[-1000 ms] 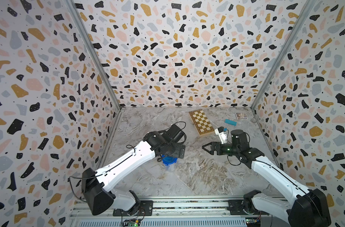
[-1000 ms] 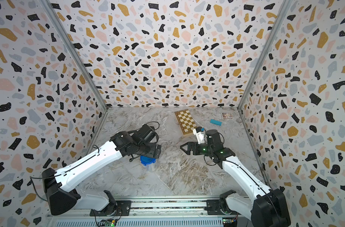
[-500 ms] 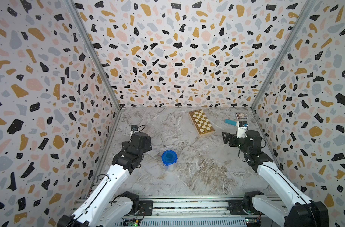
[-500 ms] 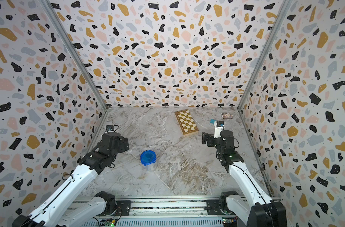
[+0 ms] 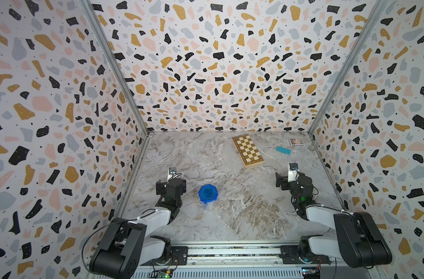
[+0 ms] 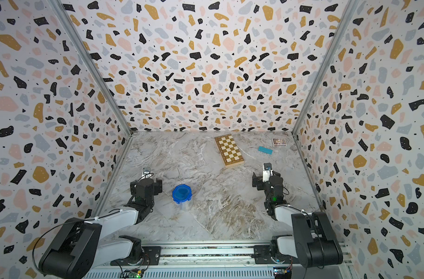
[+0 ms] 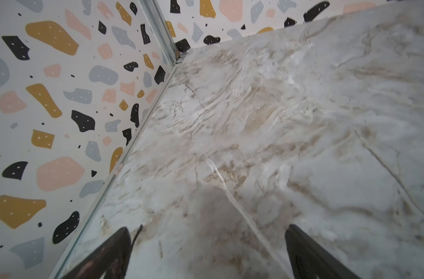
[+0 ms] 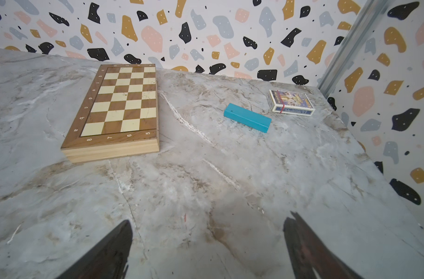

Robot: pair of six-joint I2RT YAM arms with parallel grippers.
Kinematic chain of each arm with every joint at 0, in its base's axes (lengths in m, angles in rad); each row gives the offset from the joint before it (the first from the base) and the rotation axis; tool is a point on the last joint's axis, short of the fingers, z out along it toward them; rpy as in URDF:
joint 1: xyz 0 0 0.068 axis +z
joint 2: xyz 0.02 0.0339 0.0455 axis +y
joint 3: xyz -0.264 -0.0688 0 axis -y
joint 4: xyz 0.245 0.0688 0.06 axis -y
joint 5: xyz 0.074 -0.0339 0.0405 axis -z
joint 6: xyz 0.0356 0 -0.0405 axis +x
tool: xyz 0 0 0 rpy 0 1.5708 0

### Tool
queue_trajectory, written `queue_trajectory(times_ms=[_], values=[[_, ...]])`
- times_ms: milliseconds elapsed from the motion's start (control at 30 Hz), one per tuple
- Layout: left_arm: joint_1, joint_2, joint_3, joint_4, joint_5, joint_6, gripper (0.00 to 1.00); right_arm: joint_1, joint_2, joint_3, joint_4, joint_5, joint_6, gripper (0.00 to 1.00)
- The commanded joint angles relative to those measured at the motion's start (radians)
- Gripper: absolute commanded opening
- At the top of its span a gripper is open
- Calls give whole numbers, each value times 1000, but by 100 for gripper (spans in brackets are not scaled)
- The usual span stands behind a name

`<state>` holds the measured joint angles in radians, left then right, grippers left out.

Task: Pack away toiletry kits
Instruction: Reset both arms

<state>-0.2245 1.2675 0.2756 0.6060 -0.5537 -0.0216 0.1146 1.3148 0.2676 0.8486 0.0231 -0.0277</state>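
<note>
Marble tabletop: grey-white with tan veining, walled on three sides by speckled panels.
Blue-lidded clear container: stands upright near the front middle of the tabletop, between the two arms and closer to the left one. Its long axis is vertical and its lid faces up. Neither gripper touches it.
Toiletry kits: not made out in any view. What lies inside the container's clear body is too small to tell.
Left gripper: jaws spread wide with only marble between them, low over the tabletop near the left wall, beside the container but apart from it.
Right gripper: jaws spread wide and holding nothing, over marble on the right side, facing the far wall.
Folded chessboard: lies flat at the far middle, long axis running roughly toward the back wall.
Teal block: lies flat between the chessboard and the card box.
Card box: lies flat near the far right corner.
</note>
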Motion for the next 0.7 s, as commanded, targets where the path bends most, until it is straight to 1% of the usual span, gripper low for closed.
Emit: queue_trajectory(times_ms=[0,33,67,100,133,167,200,233,267,300,333,367,400,433,500,600,667], values=[[45,118,-7,327,135,51,99,-6,62,-5,178,2,-23,98],[50,125,7,319,142,52,99,-7,93,-30,242,2,-26,98],[63,103,26,245,168,36,99,-7,121,-51,301,-1,-27,98],[80,88,37,187,200,18,98,-8,130,-62,328,1,-24,98],[101,107,29,197,224,-2,98,-15,137,-64,332,4,-12,99],[109,179,19,303,208,-1,99,-20,156,-62,345,0,-6,99],[110,215,8,401,194,24,99,-26,171,-64,368,-4,1,99],[110,183,23,338,207,7,98,-37,162,-53,334,-22,6,100],[114,135,50,190,222,-17,99,-45,163,-56,339,-34,8,100],[122,138,44,188,231,-23,99,-45,168,-54,344,-33,9,100],[121,170,26,281,218,-7,99,-47,164,-51,326,-33,8,100],[120,174,16,318,219,-4,99,-46,170,-49,336,-33,9,100],[121,160,26,284,220,-8,99,-47,169,-47,327,-35,9,100],[121,140,48,202,224,-17,99,-46,169,-47,331,-35,8,100],[125,152,31,249,225,-13,99,-46,169,-47,330,-36,8,100],[124,140,42,214,235,-16,99,-47,167,-49,331,-36,8,100],[126,153,39,236,231,-11,99,-46,167,-51,331,-35,8,100]])
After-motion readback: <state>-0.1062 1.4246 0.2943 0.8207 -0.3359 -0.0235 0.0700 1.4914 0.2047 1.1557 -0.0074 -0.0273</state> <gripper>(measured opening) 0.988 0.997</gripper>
